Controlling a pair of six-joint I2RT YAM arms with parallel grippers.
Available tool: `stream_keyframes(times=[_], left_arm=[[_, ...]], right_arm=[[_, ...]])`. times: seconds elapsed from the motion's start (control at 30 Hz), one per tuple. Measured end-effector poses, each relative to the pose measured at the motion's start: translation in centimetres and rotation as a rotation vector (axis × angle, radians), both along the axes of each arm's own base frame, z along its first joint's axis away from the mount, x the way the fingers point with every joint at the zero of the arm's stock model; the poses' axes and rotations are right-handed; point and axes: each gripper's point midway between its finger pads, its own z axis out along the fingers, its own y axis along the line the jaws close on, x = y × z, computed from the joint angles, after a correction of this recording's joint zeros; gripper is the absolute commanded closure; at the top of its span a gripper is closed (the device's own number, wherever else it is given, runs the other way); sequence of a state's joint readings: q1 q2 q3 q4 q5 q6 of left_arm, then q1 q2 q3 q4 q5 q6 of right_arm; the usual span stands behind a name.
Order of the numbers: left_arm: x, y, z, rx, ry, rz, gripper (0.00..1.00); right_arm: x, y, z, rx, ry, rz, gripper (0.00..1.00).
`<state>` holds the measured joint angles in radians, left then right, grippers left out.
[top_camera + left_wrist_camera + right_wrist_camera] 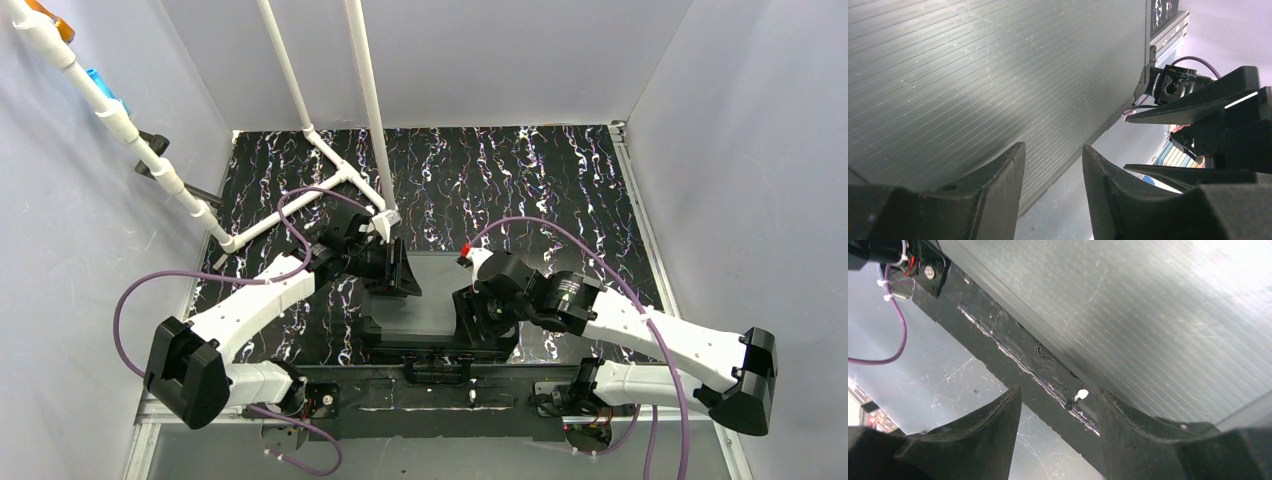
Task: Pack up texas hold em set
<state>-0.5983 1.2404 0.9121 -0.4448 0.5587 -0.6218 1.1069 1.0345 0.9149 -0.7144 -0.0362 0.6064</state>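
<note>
Nearest you, the arm bases sit on a dark mounting strip (440, 400) at the table's near edge, with purple cables (130, 290) looping off to each side. The table (560, 190) is black with white marbled veins, and plain grey walls (440, 60) close it in. A white pipe frame (330, 160) stands at the far left.

The black case (440, 290) lies shut just beyond the bases, its handle (437, 372) toward you. Your left gripper (398, 270) is at the case's left edge. Its wrist view shows the jaws parted with the ribbed lid's edge between them, but you cannot tell whether either finger touches. Your right gripper (468, 312) is at the case's right side, jaws also apart and straddling the case's rim, holding nothing.
</note>
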Motion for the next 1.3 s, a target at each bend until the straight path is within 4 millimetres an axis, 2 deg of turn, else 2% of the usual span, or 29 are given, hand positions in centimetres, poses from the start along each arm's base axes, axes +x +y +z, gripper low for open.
stream_keyframes(times=[0.07, 0.17, 0.27, 0.33, 0.47, 0.6, 0.73, 0.97, 1.23, 1.3], left_arm=[[-0.1, -0.2, -0.6, -0.008, -0.003, -0.003, 0.6], [-1.6, 0.0, -2.8, -0.007, 0.031, -0.014, 0.63], [-2.9, 0.2, -3.2, -0.053, 0.023, -0.012, 0.66], [-3.6, 0.7, -3.5, -0.069, 0.012, 0.004, 0.67], [-4.4, 1.3, -3.9, -0.111, 0.003, 0.046, 0.68], [-4.3, 1.4, -4.0, -0.125, 0.001, 0.081, 0.68], [-4.3, 1.7, -3.9, -0.113, -0.01, 0.103, 0.68], [-4.4, 2.2, -3.9, -0.086, -0.011, 0.126, 0.68], [-4.3, 2.6, -3.9, -0.06, -0.005, 0.142, 0.69], [-4.3, 2.6, -3.9, -0.058, -0.005, 0.143, 0.69]], right_arm=[[-0.5, 0.3, -0.6, 0.013, 0.003, 0.033, 0.37], [-2.2, 1.2, -1.5, 0.015, 0.001, 0.113, 0.37], [-4.1, 2.7, -2.0, 0.018, -0.02, 0.215, 0.38], [-5.2, 3.5, -3.0, -0.009, -0.046, 0.272, 0.42], [-6.4, 3.9, -6.1, -0.128, -0.111, 0.357, 0.61], [-6.4, 3.9, -9.2, -0.289, -0.191, 0.414, 0.65], [-6.4, 4.4, -10.7, -0.401, -0.321, 0.492, 0.66], [-5.8, 5.4, -11.4, -0.475, -0.454, 0.578, 0.62], [-5.5, 5.5, -11.5, -0.498, -0.497, 0.625, 0.62], [-5.6, 5.5, -11.4, -0.498, -0.503, 0.635, 0.59]])
